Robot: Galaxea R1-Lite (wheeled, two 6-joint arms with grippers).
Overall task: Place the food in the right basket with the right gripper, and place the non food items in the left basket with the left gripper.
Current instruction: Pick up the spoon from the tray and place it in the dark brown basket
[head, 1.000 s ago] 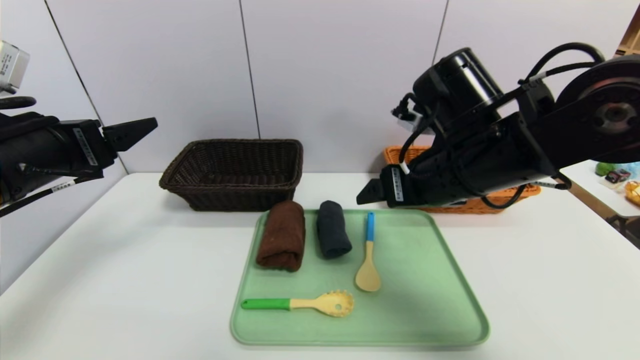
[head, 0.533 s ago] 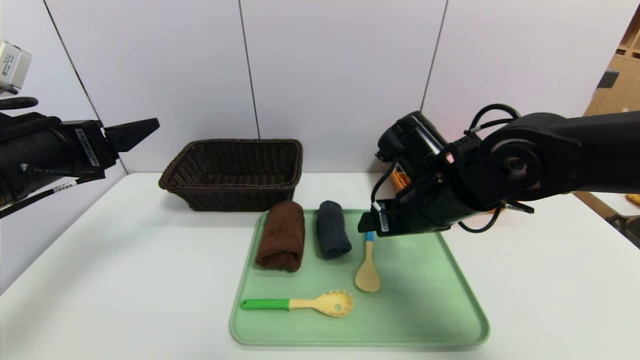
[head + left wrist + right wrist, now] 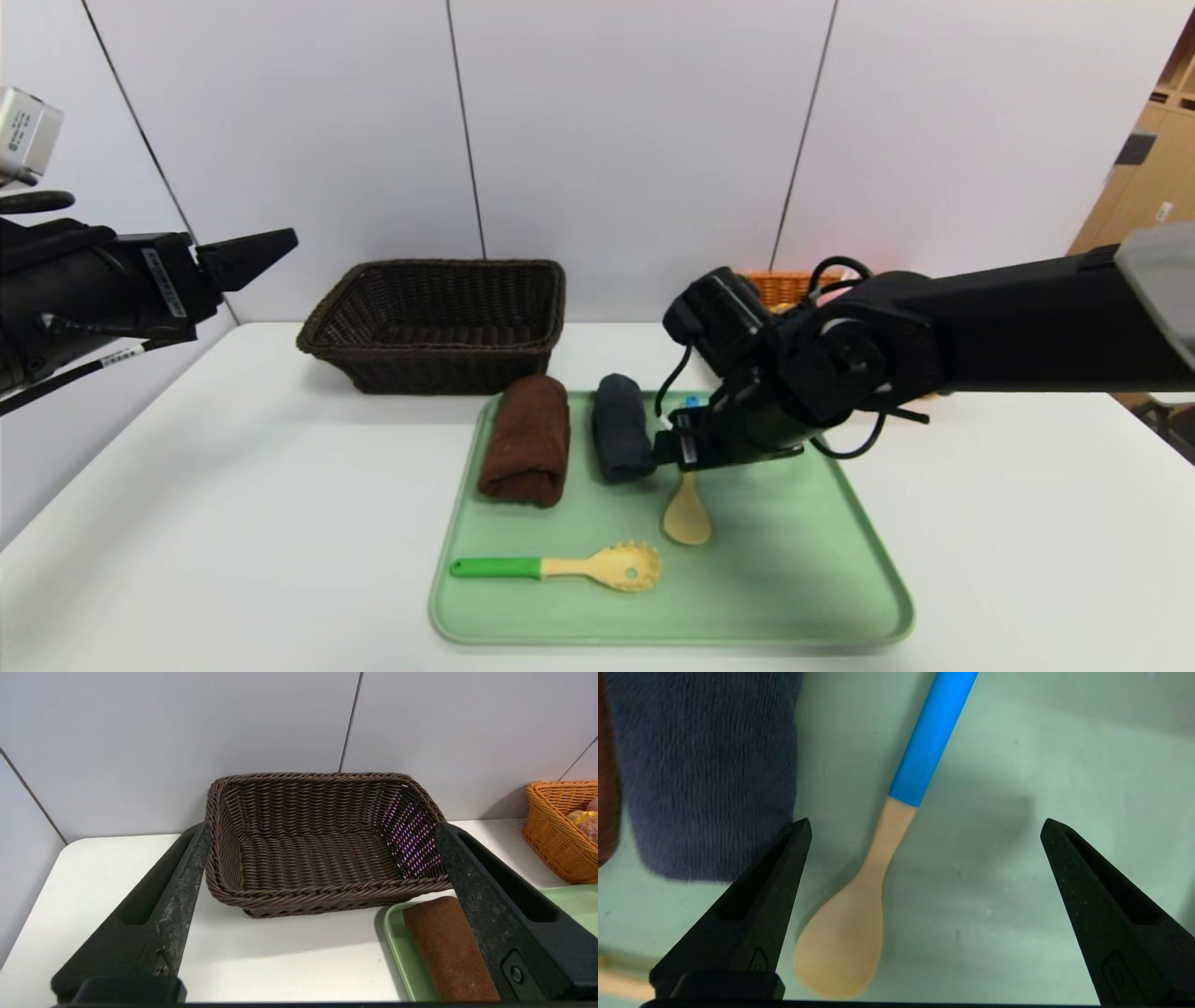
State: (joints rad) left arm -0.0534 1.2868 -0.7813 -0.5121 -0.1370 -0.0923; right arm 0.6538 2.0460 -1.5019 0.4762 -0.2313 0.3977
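Observation:
On the green tray (image 3: 840,560) lie a rolled brown towel (image 3: 526,439), a rolled dark blue towel (image 3: 621,439), a blue-handled wooden spoon (image 3: 687,518) and a green-handled pasta spoon (image 3: 560,567). My right gripper (image 3: 674,450) is open and empty, low over the blue-handled spoon (image 3: 887,844) beside the dark blue towel (image 3: 705,765); in its wrist view, the right gripper (image 3: 924,828) straddles the spoon's neck. My left gripper (image 3: 271,247) is open and empty, held high at the far left, facing the dark brown basket (image 3: 317,858).
The dark brown basket (image 3: 439,322) stands behind the tray at the left. The orange basket (image 3: 780,285) stands behind my right arm and holds food (image 3: 584,819). The brown towel (image 3: 444,942) lies at the tray's far left corner. White table all around.
My right arm has moved straight down, from in front of the orange basket to low over the tray at the blue-handled spoon. The left arm has barely moved.

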